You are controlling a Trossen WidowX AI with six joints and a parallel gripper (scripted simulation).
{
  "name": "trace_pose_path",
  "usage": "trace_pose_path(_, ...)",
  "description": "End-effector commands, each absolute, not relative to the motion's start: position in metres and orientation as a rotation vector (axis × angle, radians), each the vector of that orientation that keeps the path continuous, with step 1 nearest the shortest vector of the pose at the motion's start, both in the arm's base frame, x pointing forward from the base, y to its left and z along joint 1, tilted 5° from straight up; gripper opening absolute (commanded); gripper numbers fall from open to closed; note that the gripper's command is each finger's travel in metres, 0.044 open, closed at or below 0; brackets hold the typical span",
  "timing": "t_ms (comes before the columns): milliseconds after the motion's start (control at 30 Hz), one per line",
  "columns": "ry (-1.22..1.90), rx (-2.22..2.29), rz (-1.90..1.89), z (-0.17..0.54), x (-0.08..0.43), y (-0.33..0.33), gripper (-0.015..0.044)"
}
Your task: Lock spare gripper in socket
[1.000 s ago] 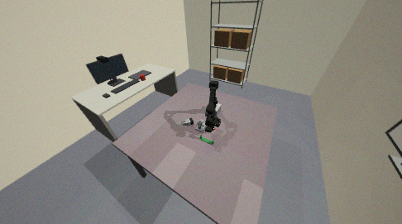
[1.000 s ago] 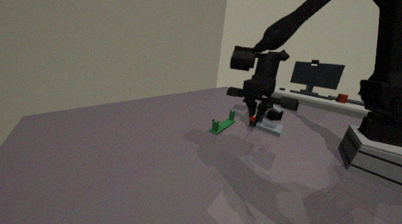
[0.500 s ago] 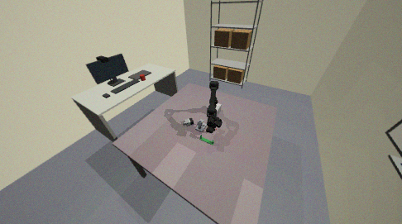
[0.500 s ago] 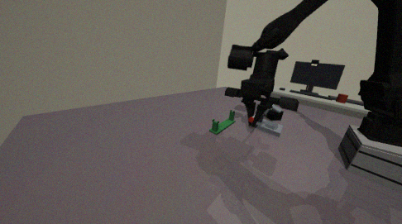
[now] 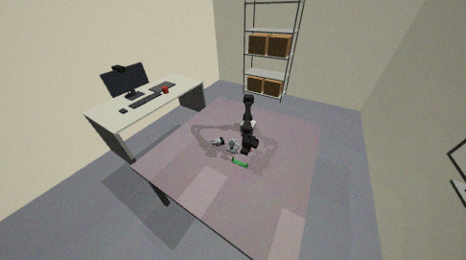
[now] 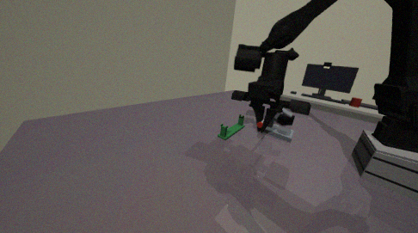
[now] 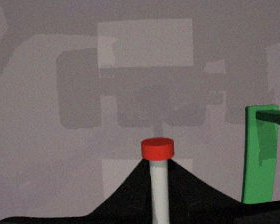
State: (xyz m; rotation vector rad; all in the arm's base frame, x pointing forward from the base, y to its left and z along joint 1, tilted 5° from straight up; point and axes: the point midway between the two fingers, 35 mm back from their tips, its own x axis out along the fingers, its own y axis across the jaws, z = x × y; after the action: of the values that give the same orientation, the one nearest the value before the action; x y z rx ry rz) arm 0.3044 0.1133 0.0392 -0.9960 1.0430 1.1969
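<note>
My gripper (image 6: 261, 128) (image 7: 155, 161) is shut on the lock pin (image 6: 260, 125) (image 7: 157, 149), just above the table. The pin has a red head and a pale shaft; its far end is out of view in the wrist view. The grey mount (image 5: 233, 146) (image 6: 282, 133) stands beside the gripper, to its left in the top view, with a gap between them. The fingers partly hide it in the exterior view. The spare gripper (image 5: 219, 141), white and black, lies on the table left of the mount.
A green rack (image 5: 240, 162) (image 6: 232, 131) (image 7: 260, 165) with upright ends lies close to the gripper and mount. The arm's base (image 6: 387, 161) is at the right in the exterior view. A desk (image 5: 158, 107) and a shelf unit (image 5: 270, 55) stand beyond the table.
</note>
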Motion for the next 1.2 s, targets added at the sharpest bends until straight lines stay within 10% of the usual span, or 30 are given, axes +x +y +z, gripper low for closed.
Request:
trace_pose_path(0,1.044,-0.995,1.19,0.042,0.307,0.116,0.0)
trace_pose_path(1167,1.086,-0.982,1.22,0.064,0.296,0.121,0.0)
